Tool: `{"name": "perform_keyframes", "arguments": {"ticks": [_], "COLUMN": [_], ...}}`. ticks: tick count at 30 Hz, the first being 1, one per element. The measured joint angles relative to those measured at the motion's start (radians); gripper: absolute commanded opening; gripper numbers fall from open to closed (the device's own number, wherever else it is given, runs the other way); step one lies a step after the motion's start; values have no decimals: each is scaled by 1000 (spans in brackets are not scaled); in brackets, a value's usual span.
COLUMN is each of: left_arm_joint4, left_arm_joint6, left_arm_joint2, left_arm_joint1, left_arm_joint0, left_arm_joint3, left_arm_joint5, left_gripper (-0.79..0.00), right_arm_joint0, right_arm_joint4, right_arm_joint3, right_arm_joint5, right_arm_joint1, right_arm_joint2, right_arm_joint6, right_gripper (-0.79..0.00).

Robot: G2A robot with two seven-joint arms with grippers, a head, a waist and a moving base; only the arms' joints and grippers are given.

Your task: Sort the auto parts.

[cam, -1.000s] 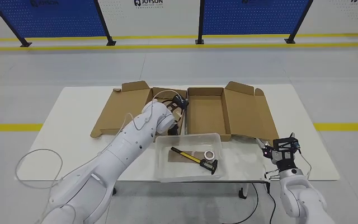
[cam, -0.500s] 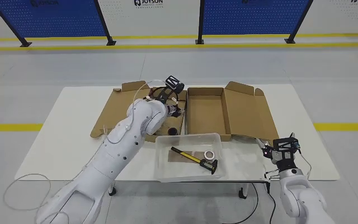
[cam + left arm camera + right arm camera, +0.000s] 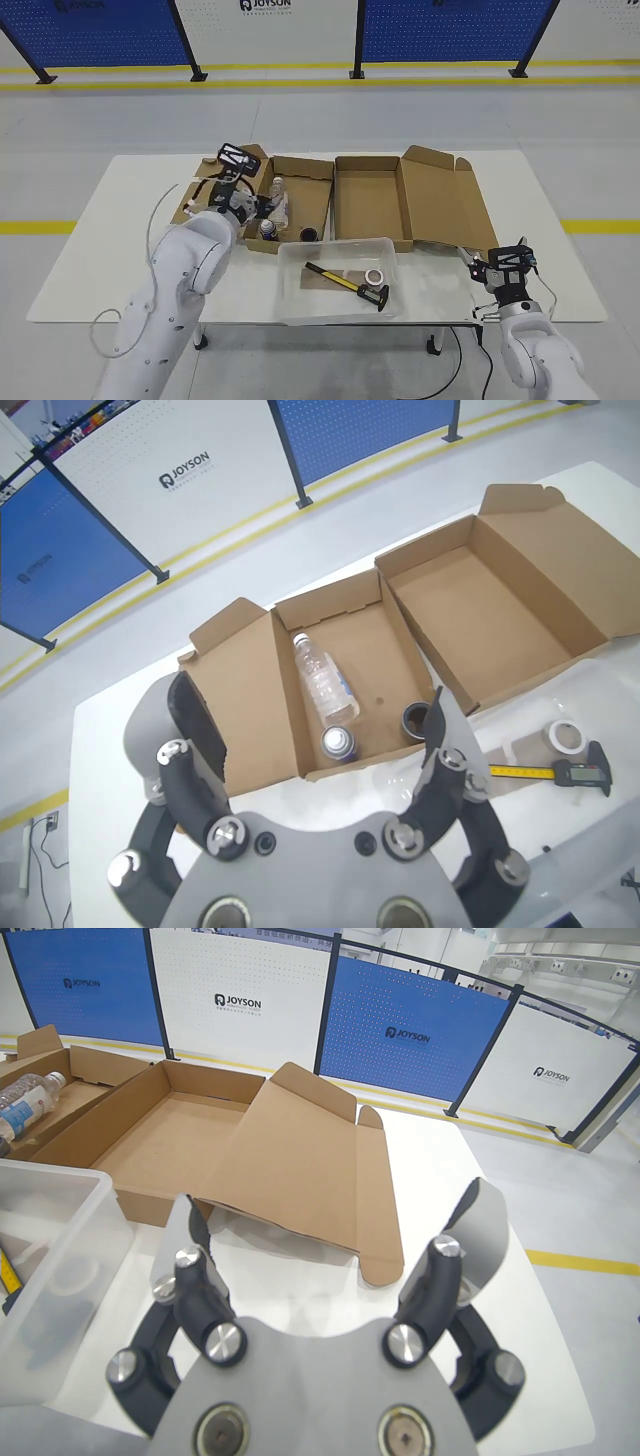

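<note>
Jaws released on both arms — left jaws hang near the spray can [image 3: 339,743] and bottle [image 3: 325,680], touching neither.

Top cam rides on the robot, looking steeply down on the table [image 3: 110,230]. Left wrist cam hangs high over the table's left side, aimed down past the left gripper [image 3: 310,705] toward the far right. Right wrist cam sits low at the near-right behind the right gripper [image 3: 330,1200], facing far-left. All 3 share the left box [image 3: 350,640], right box [image 3: 165,1128] & clear bin [image 3: 60,1228].
</note>
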Motion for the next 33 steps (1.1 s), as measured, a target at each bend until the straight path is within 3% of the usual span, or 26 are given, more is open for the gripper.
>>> {"name": "perform_keyframes", "arguments": {"ticks": [9,17,26,33], "left_arm_joint4": [68,81,81,81], "left_arm_joint6": [-16,-21,-21,-21], "left_arm_joint2": [-127,-174,-173,-173], "left_arm_joint1": [16,20,20,20], "left_arm_joint0": [124,146,145,145], "left_arm_joint3": [-37,-42,-42,-42], "left_arm_joint5": [13,22,21,21], "left_gripper": [0,0,0,0], "right_arm_joint0": [27,100,183,166], "right_arm_joint4": [30,88,275,458], "right_arm_joint3": [-26,-122,-225,-265], "right_arm_joint5": [-16,-135,-263,-296], "right_arm_joint1": [-4,-7,-14,-8], "right_arm_joint2": [-14,-81,-218,-214], "right_arm_joint6": [37,169,458,658], "right_gripper": [0,0,0,0]}}
